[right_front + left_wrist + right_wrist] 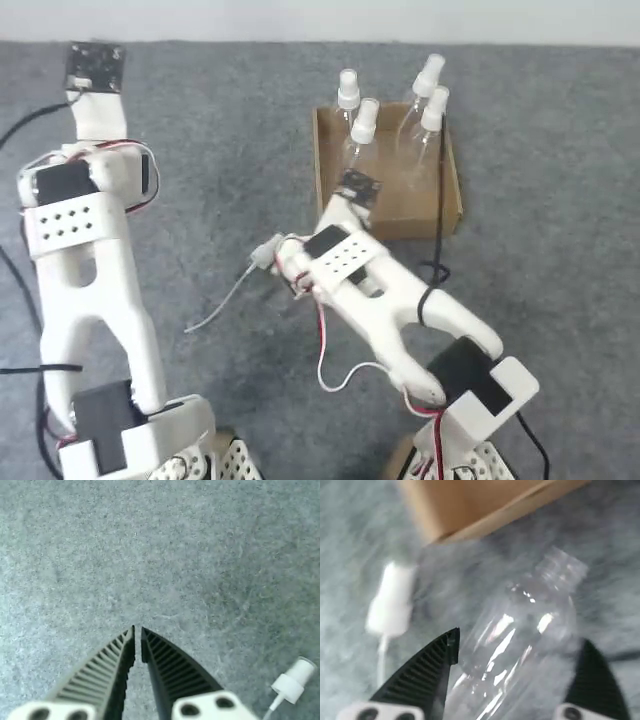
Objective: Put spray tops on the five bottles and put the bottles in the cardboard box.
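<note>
Lighting even and diffuse, from overhead; grey counter (220,130) uniformly bright, shadows faint and soft-edged. Bright specular glints on the clear bottle (520,625), right wrist view.

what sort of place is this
Probably a robotics lab bench: left arm and right arm wired on a grey carpeted table, a cardboard box of spray bottles, an uncapped bottle between the right gripper's open jaws.

The desk (230,130) is surfaced in a grey, felt-like material with a fine mottled texture. A pale strip (300,20) runs along the desk's far edge.
</note>
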Tool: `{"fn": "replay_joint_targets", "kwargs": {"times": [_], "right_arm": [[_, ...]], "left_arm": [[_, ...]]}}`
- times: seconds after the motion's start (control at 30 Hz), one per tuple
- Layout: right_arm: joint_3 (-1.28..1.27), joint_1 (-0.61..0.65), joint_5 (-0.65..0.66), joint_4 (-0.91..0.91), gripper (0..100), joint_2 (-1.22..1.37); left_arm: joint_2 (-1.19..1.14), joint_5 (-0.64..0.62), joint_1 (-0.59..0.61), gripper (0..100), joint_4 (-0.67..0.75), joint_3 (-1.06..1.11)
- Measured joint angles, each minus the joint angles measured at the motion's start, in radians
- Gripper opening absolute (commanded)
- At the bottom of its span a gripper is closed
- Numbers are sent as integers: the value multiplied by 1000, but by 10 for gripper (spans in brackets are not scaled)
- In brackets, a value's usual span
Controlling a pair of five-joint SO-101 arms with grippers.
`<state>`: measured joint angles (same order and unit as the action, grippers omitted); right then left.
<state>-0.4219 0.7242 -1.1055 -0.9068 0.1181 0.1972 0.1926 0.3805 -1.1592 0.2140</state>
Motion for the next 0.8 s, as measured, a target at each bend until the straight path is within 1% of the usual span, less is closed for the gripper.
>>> {"fn": "replay_joint_targets", "kwargs": {"times": [0.07, 0.27, 0.43, 0.57, 0.63, 0.8], "right_arm": [[-23, -41, 15, 0, 99, 0], [-77, -135, 92, -5, 91, -3], [-68, -236, 173, -117, 87, -5], [-69, -345, 242, -181, 0, -6], [-69, -399, 282, -210, 12, -6], [-77, -539, 414, -273, 6, -6]], "left_arm": [[0, 0, 0, 13, 0, 0], [0, 0, 0, 13, 6, 0], [0, 0, -2, 13, 6, 0], [0, 0, -40, 13, 6, 0], [0, -3, -68, 13, 6, 5], [0, -2, -164, 13, 6, 78]]}}
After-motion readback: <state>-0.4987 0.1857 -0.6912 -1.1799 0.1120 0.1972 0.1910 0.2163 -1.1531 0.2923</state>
